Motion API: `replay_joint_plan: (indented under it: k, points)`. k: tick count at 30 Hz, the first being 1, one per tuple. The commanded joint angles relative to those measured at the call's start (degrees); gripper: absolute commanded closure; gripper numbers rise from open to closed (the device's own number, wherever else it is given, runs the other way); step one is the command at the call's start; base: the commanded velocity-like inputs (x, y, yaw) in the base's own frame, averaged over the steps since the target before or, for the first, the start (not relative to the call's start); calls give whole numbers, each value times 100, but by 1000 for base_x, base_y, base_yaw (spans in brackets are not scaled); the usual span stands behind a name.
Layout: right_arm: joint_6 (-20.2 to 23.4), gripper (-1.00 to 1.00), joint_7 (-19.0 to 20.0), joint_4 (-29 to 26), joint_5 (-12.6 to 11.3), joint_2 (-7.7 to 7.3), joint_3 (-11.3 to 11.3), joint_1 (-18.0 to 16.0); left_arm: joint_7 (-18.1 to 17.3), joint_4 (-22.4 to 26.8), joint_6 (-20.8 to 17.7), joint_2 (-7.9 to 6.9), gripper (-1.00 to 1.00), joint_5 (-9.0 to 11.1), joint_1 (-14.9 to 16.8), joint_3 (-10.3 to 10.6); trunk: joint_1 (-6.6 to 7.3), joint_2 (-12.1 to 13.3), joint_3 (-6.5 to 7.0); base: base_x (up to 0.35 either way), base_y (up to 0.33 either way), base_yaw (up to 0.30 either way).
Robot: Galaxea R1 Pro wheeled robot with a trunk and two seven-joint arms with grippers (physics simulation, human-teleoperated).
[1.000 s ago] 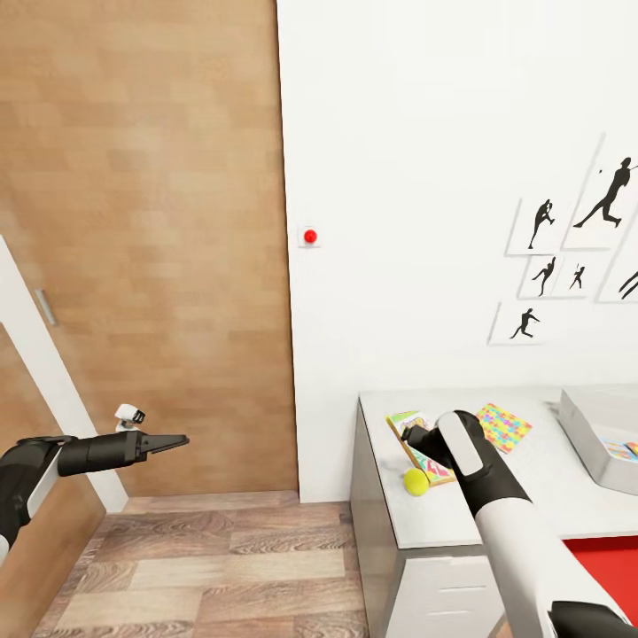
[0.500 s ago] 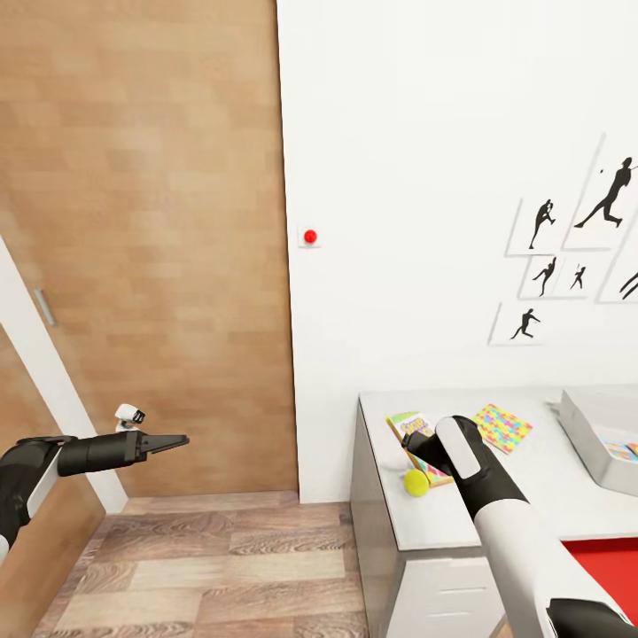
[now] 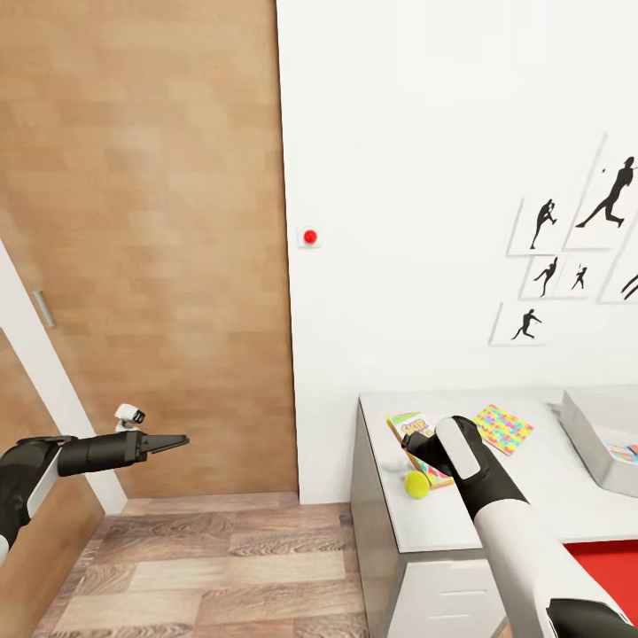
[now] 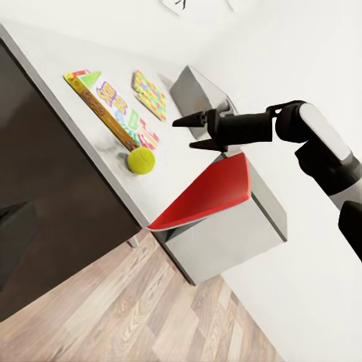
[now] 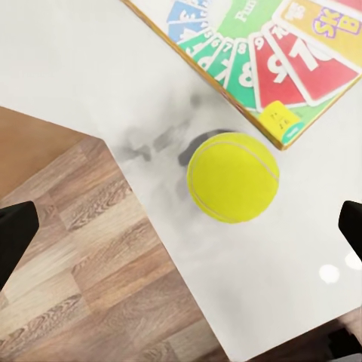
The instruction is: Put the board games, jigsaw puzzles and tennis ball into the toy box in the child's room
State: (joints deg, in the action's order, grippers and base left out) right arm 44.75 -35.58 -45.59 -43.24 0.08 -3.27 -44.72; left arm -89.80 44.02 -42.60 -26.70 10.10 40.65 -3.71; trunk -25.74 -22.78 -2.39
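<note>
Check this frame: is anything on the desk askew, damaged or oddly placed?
Nothing damaged or spilled. The tennis ball sits loose near the table edge, beside a corner of the Skip-Bo box, so it could roll off. The right gripper hangs open above it.

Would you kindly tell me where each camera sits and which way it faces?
Head: high, looking down at door, wall and table; both arms show.
Left wrist: off the table's end, looking across at ball, game and right gripper.
Right wrist: above the ball, looking down; fingertips at edges.
All share ball and game.
</note>
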Motion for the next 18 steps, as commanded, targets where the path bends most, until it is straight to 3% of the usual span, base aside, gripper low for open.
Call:
replay_joint_plan:
  k: [1,18]
  points:
    - [8,-100,-55,-6,-61,1,-5,-6,-20,1,-61,-2,-100,1,5,4,-4,-14,-17,2,0,0]
    - [1,-100,-63,234,-57,-7,-3,-11,-20,1,-64,5,-100,1,5,10,-4,-14,-149,18,12,0]
